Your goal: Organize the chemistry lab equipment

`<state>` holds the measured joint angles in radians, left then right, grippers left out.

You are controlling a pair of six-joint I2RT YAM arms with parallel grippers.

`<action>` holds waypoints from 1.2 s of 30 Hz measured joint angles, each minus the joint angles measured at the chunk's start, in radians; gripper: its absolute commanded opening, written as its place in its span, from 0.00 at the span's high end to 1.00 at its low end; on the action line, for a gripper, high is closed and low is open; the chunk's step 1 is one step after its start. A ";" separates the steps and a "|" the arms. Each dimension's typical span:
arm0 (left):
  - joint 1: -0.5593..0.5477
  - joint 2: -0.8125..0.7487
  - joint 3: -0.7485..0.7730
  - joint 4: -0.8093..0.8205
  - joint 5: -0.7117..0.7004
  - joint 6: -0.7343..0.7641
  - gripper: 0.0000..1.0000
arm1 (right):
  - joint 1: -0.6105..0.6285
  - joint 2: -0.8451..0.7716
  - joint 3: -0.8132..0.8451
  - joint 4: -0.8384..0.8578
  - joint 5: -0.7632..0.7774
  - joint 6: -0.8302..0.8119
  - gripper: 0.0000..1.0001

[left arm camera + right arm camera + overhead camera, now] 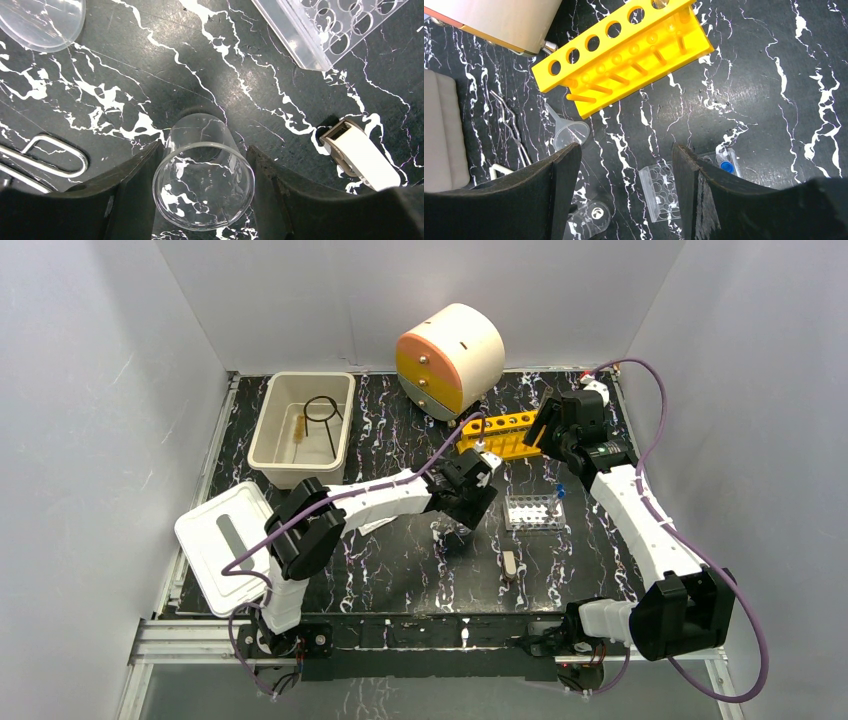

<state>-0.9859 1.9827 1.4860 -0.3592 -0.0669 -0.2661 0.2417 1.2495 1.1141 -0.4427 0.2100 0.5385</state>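
The left gripper (205, 150) straddles the clear glass beaker (202, 185), jaws right against its walls; whether they pinch it yet I cannot tell. The beaker stands upright near the middle of the tabletop (150, 65). The right gripper (626, 155) hangs open and empty over the yellow rack (624, 55). The step in hand looks like grasping the beaker. Next probably comes a gentle, firm squeeze, then a level lift.

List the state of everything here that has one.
beaker: upright, empty, between the left gripper's fingers.
left gripper: around the beaker; grip unclear.
right gripper: open, empty.
tub: open, ring inside.
lid: off, beside the tub.
funnel: on its side.
drawer unit: drawers shut.
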 measured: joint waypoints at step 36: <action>0.712 -0.373 0.152 -0.192 -0.155 0.047 0.56 | 0.000 0.029 0.000 0.021 -0.011 -0.003 0.26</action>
<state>-0.2741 1.6093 1.6382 -0.5510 -0.2222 -0.2195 0.2417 1.2781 1.1141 -0.4221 0.1986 0.5350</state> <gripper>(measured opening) 0.556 0.743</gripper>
